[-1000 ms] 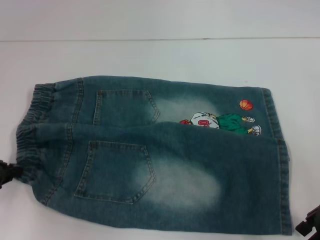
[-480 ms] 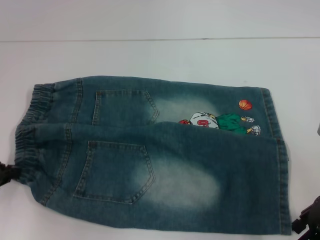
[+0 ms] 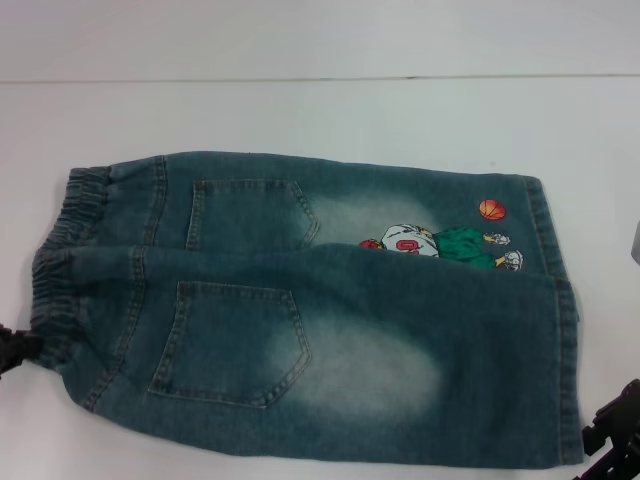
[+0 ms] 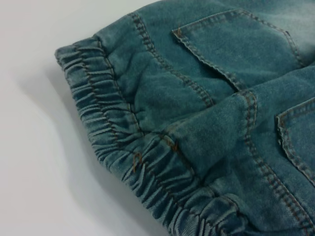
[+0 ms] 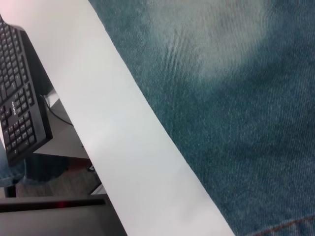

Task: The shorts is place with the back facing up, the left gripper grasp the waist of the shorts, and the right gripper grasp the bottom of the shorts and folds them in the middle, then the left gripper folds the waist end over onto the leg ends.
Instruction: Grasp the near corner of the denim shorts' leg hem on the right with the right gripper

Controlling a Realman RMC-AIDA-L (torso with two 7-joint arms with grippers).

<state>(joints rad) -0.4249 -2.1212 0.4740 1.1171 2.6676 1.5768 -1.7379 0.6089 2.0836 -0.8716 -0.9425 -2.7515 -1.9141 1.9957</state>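
The shorts [image 3: 330, 330] lie back up on the white table, doubled lengthwise so the near half overlaps the far half. The ruffled waist [image 3: 60, 270] is at the left and the leg ends [image 3: 565, 370] at the right. The basketball-player print [image 3: 440, 243] and orange ball [image 3: 491, 209] peek out on the far leg. My left gripper [image 3: 15, 350] touches the waist's near corner at the picture's left edge. The left wrist view shows the gathered waist [image 4: 123, 147] close up. My right gripper [image 3: 615, 440] sits just right of the near hem corner. The right wrist view shows denim [image 5: 236, 98].
The white table [image 3: 320, 110] stretches beyond the shorts to a far edge. In the right wrist view the table's near edge [image 5: 133, 137] runs along the denim. Below it are a black keyboard [image 5: 19, 98] and a dark desk.
My right gripper has shifted a little at the lower right corner and more of it shows now. The shorts and my left gripper have barely moved.
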